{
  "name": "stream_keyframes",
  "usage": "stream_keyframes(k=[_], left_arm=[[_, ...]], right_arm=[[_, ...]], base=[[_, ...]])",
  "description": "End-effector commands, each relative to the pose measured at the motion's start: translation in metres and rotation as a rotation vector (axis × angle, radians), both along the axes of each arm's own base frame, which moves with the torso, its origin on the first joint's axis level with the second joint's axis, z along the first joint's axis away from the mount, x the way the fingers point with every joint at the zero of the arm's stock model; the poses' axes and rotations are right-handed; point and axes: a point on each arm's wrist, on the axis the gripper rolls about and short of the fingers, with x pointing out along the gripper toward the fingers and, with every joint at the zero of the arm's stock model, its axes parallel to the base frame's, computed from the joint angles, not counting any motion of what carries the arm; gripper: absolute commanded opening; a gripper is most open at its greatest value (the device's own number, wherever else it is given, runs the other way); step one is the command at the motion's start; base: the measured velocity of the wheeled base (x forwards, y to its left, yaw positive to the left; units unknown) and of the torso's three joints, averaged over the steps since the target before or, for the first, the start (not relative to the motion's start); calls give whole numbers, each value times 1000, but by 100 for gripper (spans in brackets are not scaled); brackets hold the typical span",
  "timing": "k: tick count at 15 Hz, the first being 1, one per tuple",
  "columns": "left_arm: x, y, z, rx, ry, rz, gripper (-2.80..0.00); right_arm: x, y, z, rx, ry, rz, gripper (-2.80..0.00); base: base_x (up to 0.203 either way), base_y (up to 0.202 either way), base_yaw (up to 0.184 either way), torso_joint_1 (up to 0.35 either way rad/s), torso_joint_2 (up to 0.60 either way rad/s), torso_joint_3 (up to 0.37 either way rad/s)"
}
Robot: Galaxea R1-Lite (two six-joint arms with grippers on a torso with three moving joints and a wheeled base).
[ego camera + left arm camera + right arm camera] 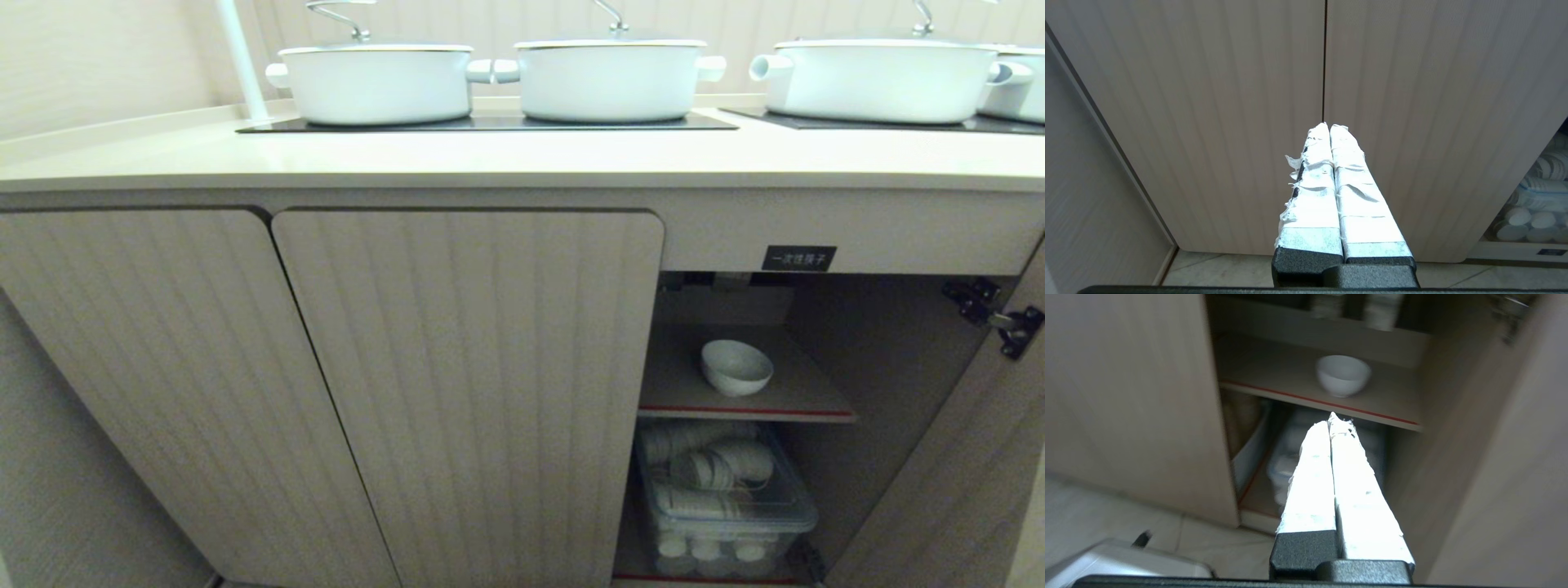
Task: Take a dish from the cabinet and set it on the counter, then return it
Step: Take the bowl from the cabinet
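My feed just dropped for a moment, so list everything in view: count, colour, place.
dish: one, white, upright on the inner shelf of the open cabinet
cabinet doors: two closed, beige fluted, left of the opening
label: one, black, above the opening
plastic bin: one, clear, white items inside, below the shelf
lidded pots: four, white, on black panels
counter: one, cream, above the cabinet
left gripper: jaws shut, facing closed doors
right gripper: jaws shut, empty, short of the dish

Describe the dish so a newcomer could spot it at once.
Below the counter, the cabinet stands open at the right. On its inner shelf sits the dish, a small white bowl, alone, unlike the stacked ware in the clear bin beneath.
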Motion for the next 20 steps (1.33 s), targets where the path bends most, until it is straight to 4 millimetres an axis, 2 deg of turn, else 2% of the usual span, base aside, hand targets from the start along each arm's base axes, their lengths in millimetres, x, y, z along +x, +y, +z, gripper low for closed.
stream_keyframes(k=[1, 4, 7, 10, 12, 13, 16, 20], left_arm=[[0, 0, 0, -1, 1, 0, -280], [0, 0, 0, -1, -1, 0, -280], [0, 0, 0, 0, -1, 0, -280], [0, 0, 0, 0, 1, 0, -280], [0, 0, 0, -1, -1, 0, -280], [0, 0, 0, 0, 1, 0, -280], [0, 0, 0, -1, -1, 0, -280], [0, 0, 0, -1, -1, 0, -280]], right_arm=[[17, 1, 13, -11, 81, 30, -280], [44, 1, 25, -43, 178, 59, -280], [94, 1, 27, -55, 295, 71, -280], [150, 1, 14, -57, 373, 77, -280], [179, 2, -6, -55, 416, 87, -280], [188, 3, -17, -50, 427, 101, -280], [196, 5, -45, -27, 504, 153, -280], [216, 5, -52, -11, 537, 164, -280]], base=[[0, 0, 0, 0, 0, 0], [0, 0, 0, 0, 0, 0], [0, 0, 0, 0, 0, 0], [0, 0, 0, 0, 0, 0], [0, 0, 0, 0, 0, 0], [0, 0, 0, 0, 0, 0], [0, 0, 0, 0, 0, 0], [0, 0, 0, 0, 0, 0]])
